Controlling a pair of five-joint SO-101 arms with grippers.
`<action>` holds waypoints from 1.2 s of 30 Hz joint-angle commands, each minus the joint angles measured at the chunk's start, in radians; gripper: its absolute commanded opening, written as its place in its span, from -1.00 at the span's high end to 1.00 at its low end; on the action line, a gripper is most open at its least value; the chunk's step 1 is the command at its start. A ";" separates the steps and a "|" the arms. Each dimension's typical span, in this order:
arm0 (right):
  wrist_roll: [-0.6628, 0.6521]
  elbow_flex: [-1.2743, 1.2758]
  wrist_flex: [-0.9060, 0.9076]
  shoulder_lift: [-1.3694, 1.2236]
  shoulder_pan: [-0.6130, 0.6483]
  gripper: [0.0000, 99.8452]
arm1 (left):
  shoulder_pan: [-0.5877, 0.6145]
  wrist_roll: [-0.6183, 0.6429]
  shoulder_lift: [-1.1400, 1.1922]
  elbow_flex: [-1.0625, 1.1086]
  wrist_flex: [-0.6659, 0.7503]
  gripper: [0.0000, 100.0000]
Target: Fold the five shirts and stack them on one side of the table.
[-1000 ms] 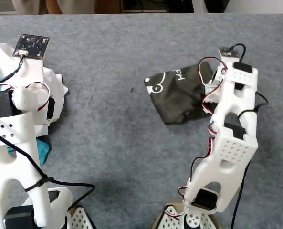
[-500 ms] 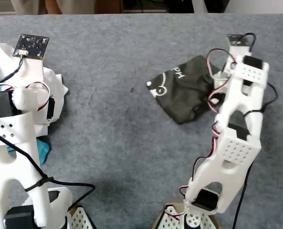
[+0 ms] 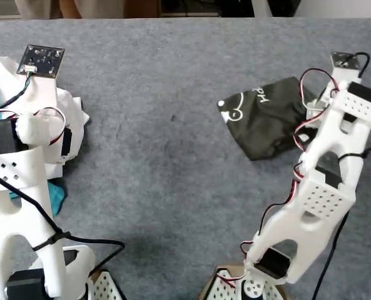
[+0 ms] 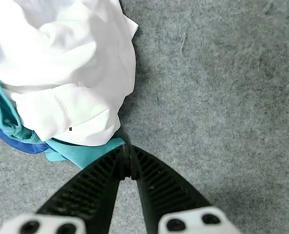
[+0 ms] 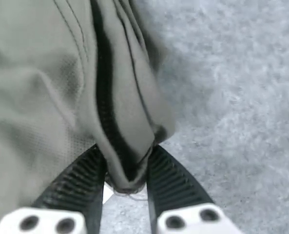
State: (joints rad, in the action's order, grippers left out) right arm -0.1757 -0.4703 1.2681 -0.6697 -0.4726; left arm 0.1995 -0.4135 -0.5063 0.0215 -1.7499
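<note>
Black shirt, pinched between our right fingers, had been dragged rightward across the desk, away from the pile where our left fingers sat shut, empty; stacking looked no nearer.

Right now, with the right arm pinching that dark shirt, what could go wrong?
The right gripper holds only a bunched fold of the dark shirt, so the cloth may slip out. The shirt lies crumpled on the table, so pulling it could bunch it further. The shut left gripper sits at the edge of the shirt pile and might nudge it.
</note>
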 commanded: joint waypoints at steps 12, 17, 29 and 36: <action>0.055 -0.076 0.060 0.005 -0.033 0.56 | 0.012 -0.002 -0.025 -0.012 -0.006 0.96; -0.006 -0.209 0.137 0.005 -0.031 0.56 | 0.012 -0.005 -0.025 -0.014 -0.006 0.96; -0.048 -0.622 0.348 -0.001 -0.036 0.96 | -0.385 0.221 0.004 -0.227 0.054 0.96; -0.044 -0.595 0.344 -0.012 -0.015 1.00 | -0.697 0.454 0.262 -0.229 0.520 0.96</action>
State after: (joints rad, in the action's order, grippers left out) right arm -0.2125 -1.0472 1.6103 -0.6805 -0.4941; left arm -0.4051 -0.0729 -0.3590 -0.1887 -1.4538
